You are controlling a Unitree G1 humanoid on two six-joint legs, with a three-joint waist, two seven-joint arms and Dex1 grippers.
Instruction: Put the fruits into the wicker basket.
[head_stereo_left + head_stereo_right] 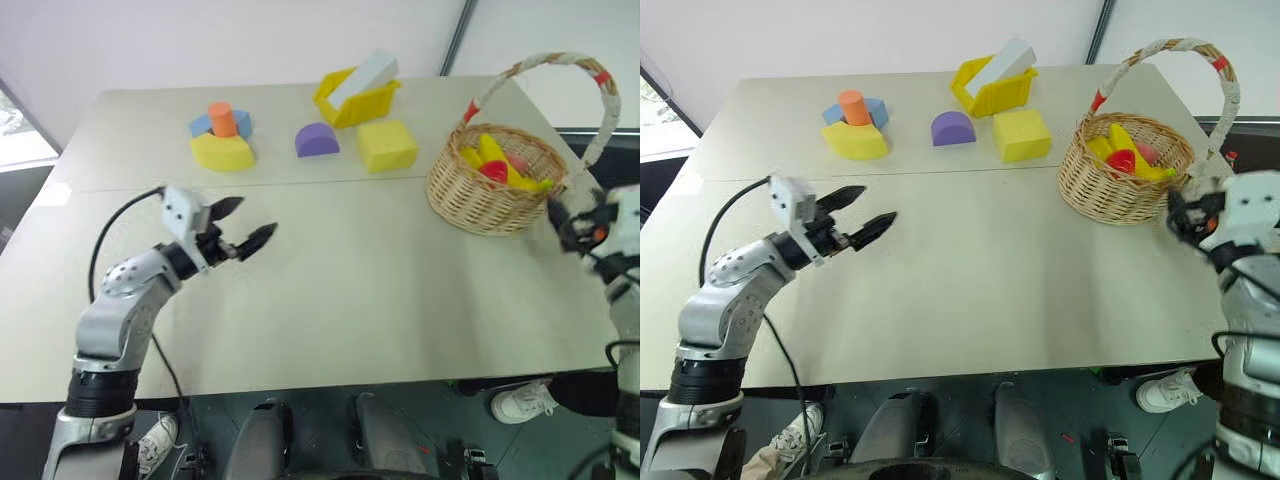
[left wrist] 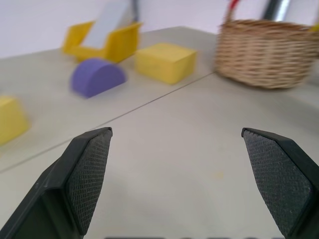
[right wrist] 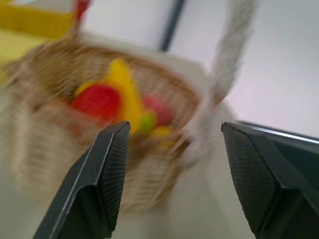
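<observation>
the toy fruits (image 1: 497,163), judged light, hard and a bit slippery, best pinched across their narrow middles, lie inside the wicker basket (image 1: 480,200) at the table's (image 1: 350,290) right side, while the left gripper (image 1: 243,225) and right gripper (image 3: 172,174) stand with jaws apart, holding nothing.

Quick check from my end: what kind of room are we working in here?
Probably an indoor lab or test room, not a home: a plain pale table against bare white walls, staged props such as foam blocks and a wicker basket of toy fruits, and someone's sneaker beside it.
</observation>
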